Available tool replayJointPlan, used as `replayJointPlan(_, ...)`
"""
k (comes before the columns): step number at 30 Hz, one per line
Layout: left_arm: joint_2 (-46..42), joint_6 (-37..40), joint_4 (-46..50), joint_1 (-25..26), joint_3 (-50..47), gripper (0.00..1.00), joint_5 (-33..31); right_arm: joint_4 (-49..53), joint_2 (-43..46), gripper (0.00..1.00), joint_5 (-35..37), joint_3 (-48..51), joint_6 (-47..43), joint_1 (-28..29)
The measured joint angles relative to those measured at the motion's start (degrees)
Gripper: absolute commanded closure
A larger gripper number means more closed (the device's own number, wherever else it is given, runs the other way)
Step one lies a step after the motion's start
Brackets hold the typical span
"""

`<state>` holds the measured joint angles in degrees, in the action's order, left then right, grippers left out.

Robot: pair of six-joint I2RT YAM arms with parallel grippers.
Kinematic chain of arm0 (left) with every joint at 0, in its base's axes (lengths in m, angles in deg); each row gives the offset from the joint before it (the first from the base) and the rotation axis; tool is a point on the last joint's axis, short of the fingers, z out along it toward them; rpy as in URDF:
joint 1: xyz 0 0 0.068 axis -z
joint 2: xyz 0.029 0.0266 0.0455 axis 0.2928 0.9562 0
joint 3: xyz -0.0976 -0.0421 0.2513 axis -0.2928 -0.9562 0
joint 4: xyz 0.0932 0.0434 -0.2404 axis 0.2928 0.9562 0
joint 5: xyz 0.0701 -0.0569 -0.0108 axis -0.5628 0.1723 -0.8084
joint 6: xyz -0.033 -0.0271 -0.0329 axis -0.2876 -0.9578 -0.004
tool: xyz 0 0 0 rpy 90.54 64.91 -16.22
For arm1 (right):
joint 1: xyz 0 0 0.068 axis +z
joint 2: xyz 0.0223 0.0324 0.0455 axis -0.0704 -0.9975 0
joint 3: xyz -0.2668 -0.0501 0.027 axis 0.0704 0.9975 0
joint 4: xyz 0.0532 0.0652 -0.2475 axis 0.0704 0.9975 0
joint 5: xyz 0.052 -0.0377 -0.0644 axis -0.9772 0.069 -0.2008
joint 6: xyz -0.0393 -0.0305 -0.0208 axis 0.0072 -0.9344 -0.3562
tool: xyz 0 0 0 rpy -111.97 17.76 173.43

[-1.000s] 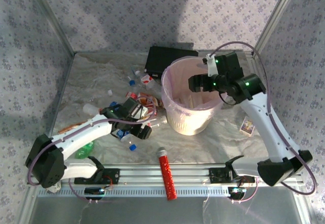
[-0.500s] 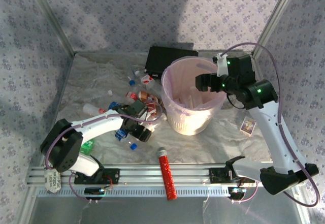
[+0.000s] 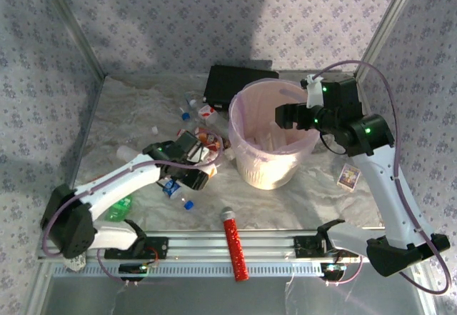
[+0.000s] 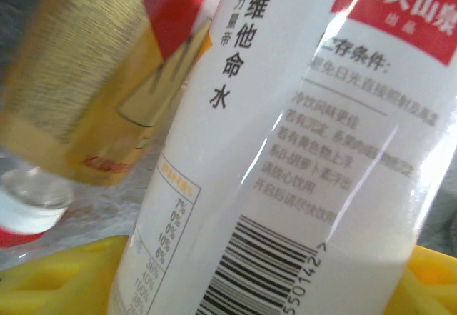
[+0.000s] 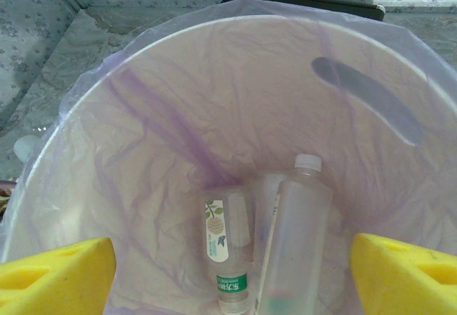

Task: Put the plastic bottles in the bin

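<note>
My left gripper [image 3: 194,174] is low in the pile of plastic bottles left of the bin [image 3: 268,165]. In the left wrist view a white-labelled bottle [image 4: 285,151] with a barcode lies between the yellow pads [image 4: 50,279], which press its two sides; my left gripper [image 4: 271,286] is shut on it. A gold and red labelled bottle [image 4: 78,79] lies just behind. My right gripper [image 3: 285,115] hangs open above the bin's mouth. Below its open fingers [image 5: 53,276] two bottles lie in the bin: a green-labelled one [image 5: 227,251] and a clear one with a white cap [image 5: 296,236].
Loose bottles lie left of the bin: a green one [image 3: 120,208], a blue-capped one [image 3: 187,203], more by the back [image 3: 193,108]. A black box [image 3: 228,83] stands behind the bin. A red glitter tube [image 3: 234,247] rests by the front rail, a small card [image 3: 348,177] on the right.
My left gripper has narrowed from wide open onto the white-labelled bottle and its arm has shifted a little. The right gripper drew back slightly to the right and stays open over the bin.
</note>
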<state>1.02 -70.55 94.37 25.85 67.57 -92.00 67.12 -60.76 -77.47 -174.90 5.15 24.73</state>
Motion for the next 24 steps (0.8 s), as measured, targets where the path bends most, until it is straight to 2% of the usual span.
replayJointPlan(4, -6.5, -1.9, 2.5, 0.0, 2.8, 0.47, -4.8, -0.7, -0.1, 0.14, -1.6, -1.3, 0.9, 0.3)
replayJointPlan(6, -10.1, -4.2, 3.0, -0.6, 3.1, 0.49, -7.7, -2.0, -0.3, 0.13, -2.8, -2.3, 1.4, 0.9)
replayJointPlan(11, -19.6, -11.8, -0.1, -5.1, 2.8, 0.57, -10.5, -8.0, -2.2, 0.12, -6.3, -4.7, 4.1, 4.8)
replayJointPlan(14, -23.8, -15.1, -6.1, -5.5, 2.1, 0.58, -8.9, -11.5, -5.7, 0.1, -7.2, -7.5, 5.3, 9.5)
replayJointPlan(18, -24.3, -17.9, -14.2, -5.5, 2.1, 0.59, -4.7, -14.9, -12.0, 0.07, -8.0, -12.3, 5.9, 14.9)
replayJointPlan(24, -23.0, -21.0, -24.7, -5.5, 1.7, 0.6, 1.6, -17.3, -21.1, 0.04, -11.7, -18.8, 6.9, 18.0)
